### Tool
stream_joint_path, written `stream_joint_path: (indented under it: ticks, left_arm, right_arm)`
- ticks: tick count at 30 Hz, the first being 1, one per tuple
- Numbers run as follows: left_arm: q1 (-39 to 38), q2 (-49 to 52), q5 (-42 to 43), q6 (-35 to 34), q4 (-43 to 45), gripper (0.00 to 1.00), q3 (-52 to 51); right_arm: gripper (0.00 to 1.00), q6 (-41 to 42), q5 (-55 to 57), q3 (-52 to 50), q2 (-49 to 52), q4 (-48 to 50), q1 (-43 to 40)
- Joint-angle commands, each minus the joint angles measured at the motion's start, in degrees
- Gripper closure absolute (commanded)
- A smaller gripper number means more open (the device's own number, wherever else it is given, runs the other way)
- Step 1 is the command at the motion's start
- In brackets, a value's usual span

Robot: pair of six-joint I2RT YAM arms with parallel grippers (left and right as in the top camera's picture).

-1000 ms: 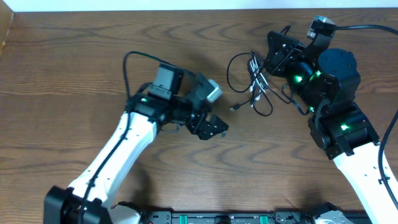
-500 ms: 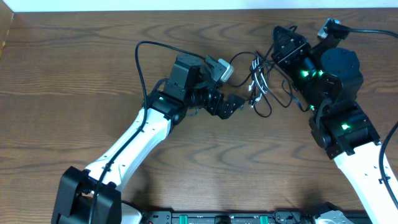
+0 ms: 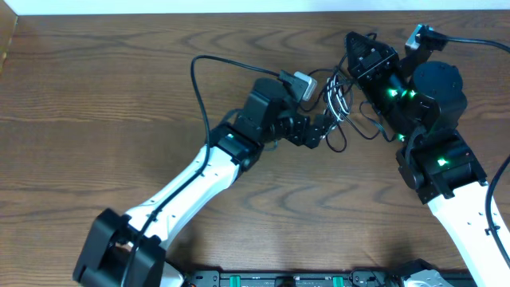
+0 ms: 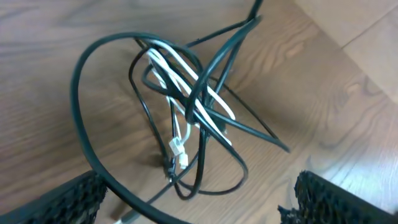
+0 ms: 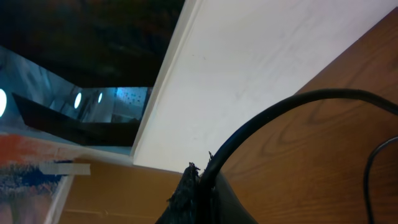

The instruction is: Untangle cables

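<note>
1. The left gripper (image 3: 317, 132) has swung across the surface (image 3: 119, 80) toward the right gripper (image 3: 358, 49) and spread its jaws wide; it holds nothing.
2. The cables (image 3: 336, 104), black loops knotted round a white cord (image 4: 176, 147), hang bunched in the air below the right gripper.
3. The right gripper stays clamped on one black strand (image 5: 273, 110), so the left looks ready to pull a loop free.

Overhead looks down; left wrist closely views the same cables (image 4: 198, 102).

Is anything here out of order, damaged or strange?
Yes. The cables form one knotted bundle: black loops cross over and around the white cord. Nothing looks broken or spilled.
</note>
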Motion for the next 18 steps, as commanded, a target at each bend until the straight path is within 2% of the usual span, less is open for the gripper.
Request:
stream_joint_path:
  ticks: [1,5,9,18]
  left_arm:
    - [-1.4,2.8,-2.7,-2.9,2.0,0.02,0.4]
    - [-2.4,5.7,-2.7,-3.4,4.5,0.02,0.4]
    - [-2.4,8.4,-2.7,-6.8,9.0,0.02,0.4]
    - [-2.4,9.7,-2.7,-7.0,14.2,0.02,0.4]
  right_arm:
    - [0.99,0.7,-1.7,0.8,0.0,0.4,-0.3]
    - [0.99,0.7,-2.5,0.8,0.0,0.3,-0.3]
    - [0.99,0.7,-2.8,0.8,0.0,0.2,-0.3]
    - [0.99,0.7,-4.5,0.8,0.0,0.1,-0.2]
